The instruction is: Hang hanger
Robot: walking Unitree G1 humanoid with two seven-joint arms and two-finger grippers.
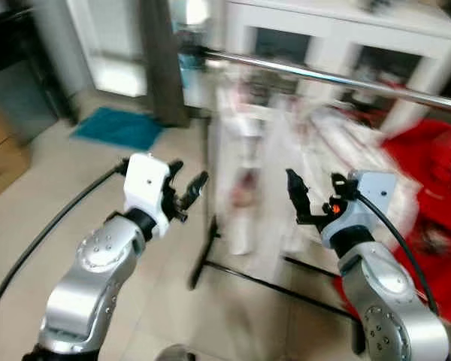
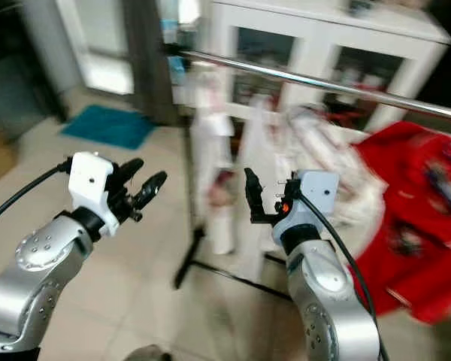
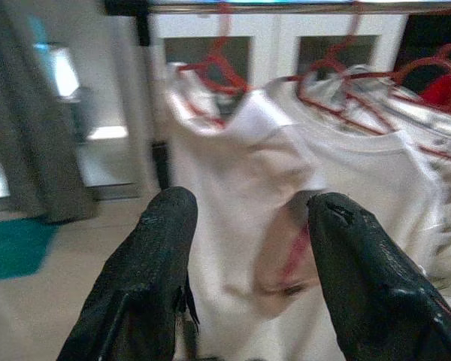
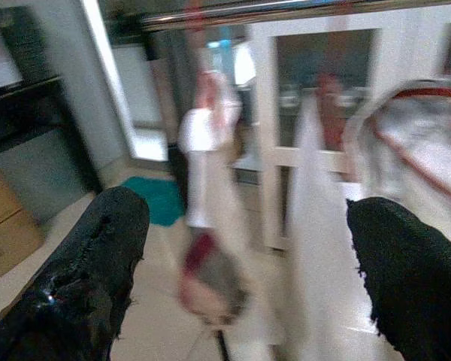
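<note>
A silver clothes rail (image 1: 323, 75) crosses the scene at chest height on a black stand (image 1: 210, 248). White shirts (image 3: 346, 173) hang from it on red hangers (image 3: 210, 71), and a red garment (image 1: 428, 180) hangs at the right. My left gripper (image 1: 186, 180) is raised left of the stand, open, with nothing between its fingers (image 3: 169, 226). My right gripper (image 1: 316, 188) is up in front of the white clothes, also open and empty, with its fingers (image 4: 113, 226) wide apart. The picture is blurred.
A white cabinet with glass doors (image 1: 338, 37) stands behind the rail. A teal mat (image 1: 116, 126) lies on the tiled floor at the left, by a dark curtain (image 1: 161, 60). A cardboard box (image 1: 0, 158) sits at the far left.
</note>
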